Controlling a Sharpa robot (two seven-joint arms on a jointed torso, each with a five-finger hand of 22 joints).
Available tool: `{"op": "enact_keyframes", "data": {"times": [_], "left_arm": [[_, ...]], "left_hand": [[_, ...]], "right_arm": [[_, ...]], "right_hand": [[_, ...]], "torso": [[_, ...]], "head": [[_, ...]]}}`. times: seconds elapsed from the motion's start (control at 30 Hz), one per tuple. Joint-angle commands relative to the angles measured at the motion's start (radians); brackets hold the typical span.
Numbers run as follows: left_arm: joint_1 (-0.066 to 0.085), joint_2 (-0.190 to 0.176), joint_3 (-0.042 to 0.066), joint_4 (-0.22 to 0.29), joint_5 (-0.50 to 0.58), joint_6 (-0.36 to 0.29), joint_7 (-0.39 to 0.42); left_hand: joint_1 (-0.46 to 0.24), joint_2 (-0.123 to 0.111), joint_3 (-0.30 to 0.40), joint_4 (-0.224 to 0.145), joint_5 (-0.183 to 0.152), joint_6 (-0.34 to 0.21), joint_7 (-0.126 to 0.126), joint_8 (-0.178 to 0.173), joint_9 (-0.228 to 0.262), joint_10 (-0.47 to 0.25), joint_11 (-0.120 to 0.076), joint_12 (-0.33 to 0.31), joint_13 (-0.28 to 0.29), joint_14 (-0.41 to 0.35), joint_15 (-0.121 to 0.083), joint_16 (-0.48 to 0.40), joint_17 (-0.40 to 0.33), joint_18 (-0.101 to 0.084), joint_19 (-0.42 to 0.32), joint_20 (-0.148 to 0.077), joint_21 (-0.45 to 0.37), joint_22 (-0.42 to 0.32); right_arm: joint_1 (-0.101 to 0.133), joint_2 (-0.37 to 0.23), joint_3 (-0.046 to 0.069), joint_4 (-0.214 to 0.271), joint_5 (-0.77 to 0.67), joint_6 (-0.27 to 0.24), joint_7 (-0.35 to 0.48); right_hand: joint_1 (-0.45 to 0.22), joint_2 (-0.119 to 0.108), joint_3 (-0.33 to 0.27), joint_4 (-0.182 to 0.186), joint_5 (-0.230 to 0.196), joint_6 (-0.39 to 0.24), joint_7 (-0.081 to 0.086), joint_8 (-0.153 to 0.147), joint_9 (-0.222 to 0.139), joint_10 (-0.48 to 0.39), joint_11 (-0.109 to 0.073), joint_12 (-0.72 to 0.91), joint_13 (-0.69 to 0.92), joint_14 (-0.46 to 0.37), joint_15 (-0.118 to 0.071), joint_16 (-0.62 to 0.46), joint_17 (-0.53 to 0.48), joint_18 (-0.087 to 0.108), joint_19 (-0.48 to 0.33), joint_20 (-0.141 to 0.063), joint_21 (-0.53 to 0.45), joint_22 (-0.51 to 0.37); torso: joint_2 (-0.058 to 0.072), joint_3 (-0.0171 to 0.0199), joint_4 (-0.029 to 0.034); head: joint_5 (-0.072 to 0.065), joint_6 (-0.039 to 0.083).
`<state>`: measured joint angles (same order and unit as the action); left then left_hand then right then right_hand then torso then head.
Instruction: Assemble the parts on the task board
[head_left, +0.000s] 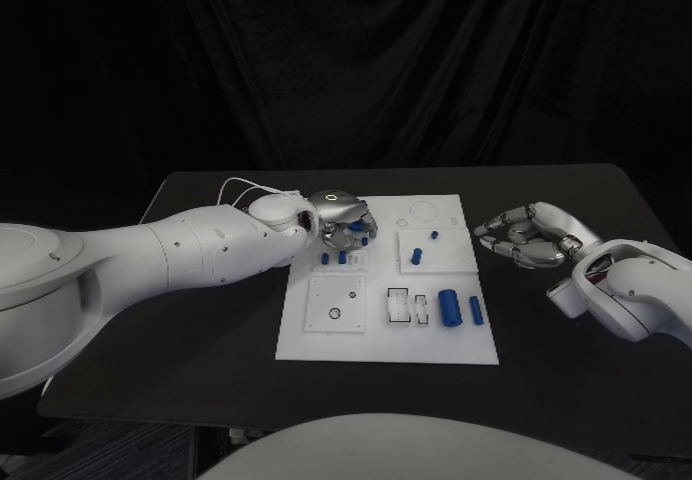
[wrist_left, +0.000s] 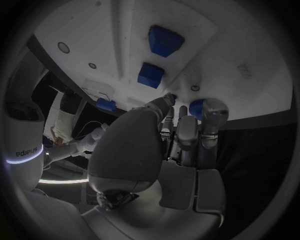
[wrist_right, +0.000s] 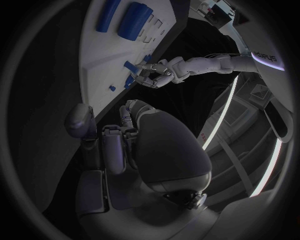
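Observation:
The white task board lies in the middle of the black table. My left hand hangs over its far left part, fingers curled down among small blue parts. In the left wrist view a blue part sits right at the fingertips; whether it is pinched I cannot tell. Two blue blocks lie further out on the board. My right hand hovers over the table just beside the board's right edge, fingers curled in with nothing in them. The right wrist view shows the left hand at the board.
A thick blue cylinder and a thin blue peg lie at the board's near right. Two small blue parts stand near its middle. Round holes mark the board's near left. Bare black table surrounds the board.

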<state>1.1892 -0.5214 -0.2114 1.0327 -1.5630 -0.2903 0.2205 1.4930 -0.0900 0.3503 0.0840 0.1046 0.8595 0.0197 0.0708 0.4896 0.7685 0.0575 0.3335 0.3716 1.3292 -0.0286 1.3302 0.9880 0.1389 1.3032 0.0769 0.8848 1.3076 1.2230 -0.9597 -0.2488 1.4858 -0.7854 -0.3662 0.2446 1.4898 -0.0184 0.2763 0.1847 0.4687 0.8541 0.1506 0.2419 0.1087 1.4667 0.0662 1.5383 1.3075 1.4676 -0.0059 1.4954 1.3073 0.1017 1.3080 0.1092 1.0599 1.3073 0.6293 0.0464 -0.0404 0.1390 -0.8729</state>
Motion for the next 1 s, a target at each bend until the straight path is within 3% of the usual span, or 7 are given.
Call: {"op": "enact_keyframes", "data": {"times": [0.03, 0.37, 0.57, 0.77, 1.0], "left_arm": [[-0.004, 0.001, 0.001, -0.001, -0.004, 0.019, -0.003], [-0.008, 0.002, 0.001, -0.005, -0.004, 0.008, 0.019], [-0.011, 0.006, 0.001, -0.012, -0.004, 0.001, 0.029], [-0.013, 0.005, 0.001, -0.011, -0.004, -0.039, 0.036], [-0.014, -0.014, 0.001, 0.006, -0.004, -0.089, 0.045]], "left_hand": [[-0.004, 0.008, -0.008, 0.002, 0.001, 0.009, 0.002, 0.001, -0.003, 0.011, -0.002, 0.008, 0.004, -0.005, 0.0, -0.003, 0.0, -0.007, 0.0, 0.001, -0.004, 0.07], [0.004, 0.02, -0.01, -0.003, 0.006, 0.042, 0.01, 0.008, -0.01, 0.046, -0.017, 0.036, 0.023, 0.001, -0.008, 0.004, 0.01, -0.01, 0.01, -0.004, 0.013, 0.08], [0.007, 0.031, -0.011, -0.005, 0.009, 0.073, 0.03, 0.015, -0.013, 0.069, -0.028, 0.049, 0.032, 0.0, -0.016, 0.003, 0.006, -0.01, 0.013, -0.011, 0.014, 0.084], [0.019, 0.051, -0.01, -0.013, 0.015, 0.122, 0.044, 0.03, -0.013, 0.117, -0.041, 0.072, 0.046, 0.003, -0.026, 0.006, 0.009, -0.014, 0.021, -0.018, 0.029, 0.093], [0.023, 0.056, -0.017, -0.021, 0.026, 0.152, 0.045, 0.037, -0.014, 0.152, -0.044, 0.086, 0.053, 0.007, -0.029, 0.004, 0.006, -0.018, 0.031, -0.022, 0.048, 0.101]], "right_arm": [[-0.002, -0.001, 0.001, 0.0, 0.002, 0.009, -0.013], [-0.002, 0.0, 0.001, -0.001, 0.002, 0.011, -0.016], [-0.002, 0.001, 0.001, -0.001, 0.002, 0.012, -0.017], [-0.002, 0.001, 0.001, -0.001, 0.002, 0.012, -0.019], [-0.003, 0.0, 0.001, -0.001, 0.002, 0.013, -0.02]], "right_hand": [[0.0, 0.004, 0.008, 0.0, 0.007, 0.007, -0.001, 0.003, -0.002, 0.03, 0.002, 0.001, 0.191, 0.05, 0.005, -0.001, 0.126, 0.007, 0.003, -0.002, -0.001, 0.121], [0.0, 0.004, 0.01, -0.001, 0.008, 0.007, -0.001, 0.003, -0.002, 0.029, 0.002, 0.0, 0.19, 0.049, 0.006, -0.002, 0.124, 0.008, 0.001, -0.002, -0.004, 0.12], [0.0, 0.005, 0.011, -0.001, 0.009, 0.007, -0.001, 0.004, -0.002, 0.028, 0.002, 0.0, 0.189, 0.05, 0.006, -0.002, 0.124, 0.008, 0.001, -0.002, -0.004, 0.12], [0.0, 0.005, 0.011, -0.001, 0.009, 0.007, -0.001, 0.004, -0.002, 0.028, 0.002, 0.0, 0.189, 0.05, 0.006, -0.002, 0.124, 0.008, 0.001, -0.002, -0.004, 0.12], [0.0, 0.006, 0.013, -0.002, 0.009, 0.008, -0.001, 0.004, -0.002, 0.028, 0.002, 0.0, 0.189, 0.049, 0.005, -0.002, 0.124, 0.008, 0.0, -0.002, -0.006, 0.12]], "torso": [[0.0, 0.0006, -0.0003], [0.0, 0.0003, 0.0003], [-0.001, 0.0, 0.0007], [0.0, 0.0, -0.0004], [0.0, 0.0005, -0.0004]], "head": [[0.003, 0.0], [0.003, 0.0], [0.001, 0.0], [0.001, 0.0], [0.002, 0.0]]}}
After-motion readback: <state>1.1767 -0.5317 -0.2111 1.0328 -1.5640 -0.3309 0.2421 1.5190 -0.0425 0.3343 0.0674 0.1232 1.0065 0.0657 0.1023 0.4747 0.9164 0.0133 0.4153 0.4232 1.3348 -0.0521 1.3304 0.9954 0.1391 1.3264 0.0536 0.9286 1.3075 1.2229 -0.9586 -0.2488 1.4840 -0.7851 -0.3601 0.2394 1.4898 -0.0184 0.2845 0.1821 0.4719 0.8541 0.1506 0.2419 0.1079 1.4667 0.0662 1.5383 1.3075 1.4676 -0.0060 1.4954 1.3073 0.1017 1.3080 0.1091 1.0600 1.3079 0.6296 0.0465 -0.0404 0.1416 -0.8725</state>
